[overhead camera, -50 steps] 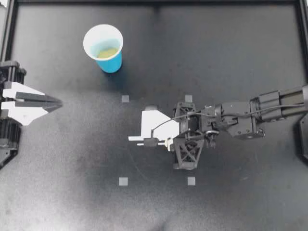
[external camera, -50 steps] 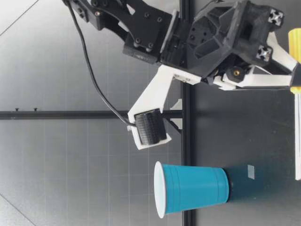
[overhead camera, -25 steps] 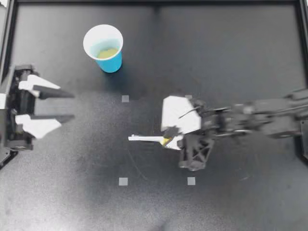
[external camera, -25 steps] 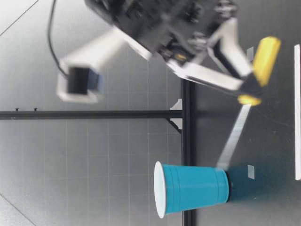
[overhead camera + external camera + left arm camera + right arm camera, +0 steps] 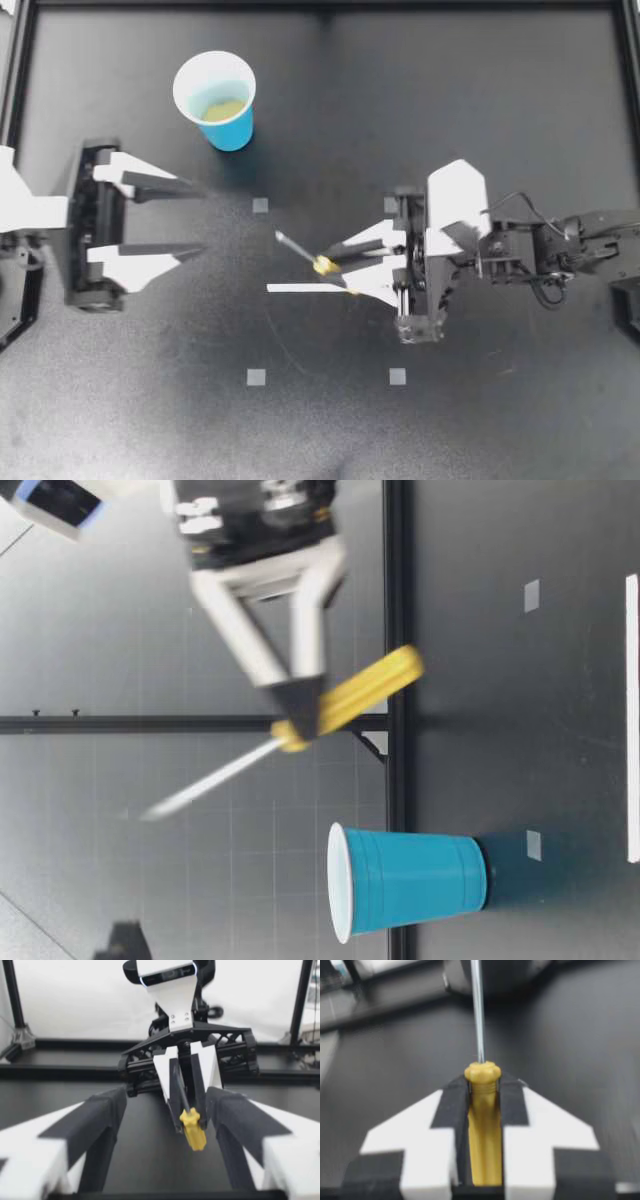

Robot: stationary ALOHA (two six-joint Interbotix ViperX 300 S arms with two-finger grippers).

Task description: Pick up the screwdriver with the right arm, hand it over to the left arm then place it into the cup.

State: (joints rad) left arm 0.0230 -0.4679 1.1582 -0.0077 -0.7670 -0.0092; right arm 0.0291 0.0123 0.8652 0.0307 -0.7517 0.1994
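The screwdriver (image 5: 305, 254) hangs above the table, its yellow handle clamped between the fingers of the right gripper (image 5: 335, 270), its shaft slanting outward. Facing it, the left gripper (image 5: 200, 220) is spread wide, holding nothing. The blue cup (image 5: 215, 98) stands well apart, and a white strip (image 5: 295, 288) lies on the table (image 5: 480, 110) beneath.

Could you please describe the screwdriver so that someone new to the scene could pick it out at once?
On the black table, look to my right gripper near the middle, opposite my open left gripper. Clamped in it is the screwdriver: the only thing with a yellow handle and a thin metal shaft, unlike the blue cup.
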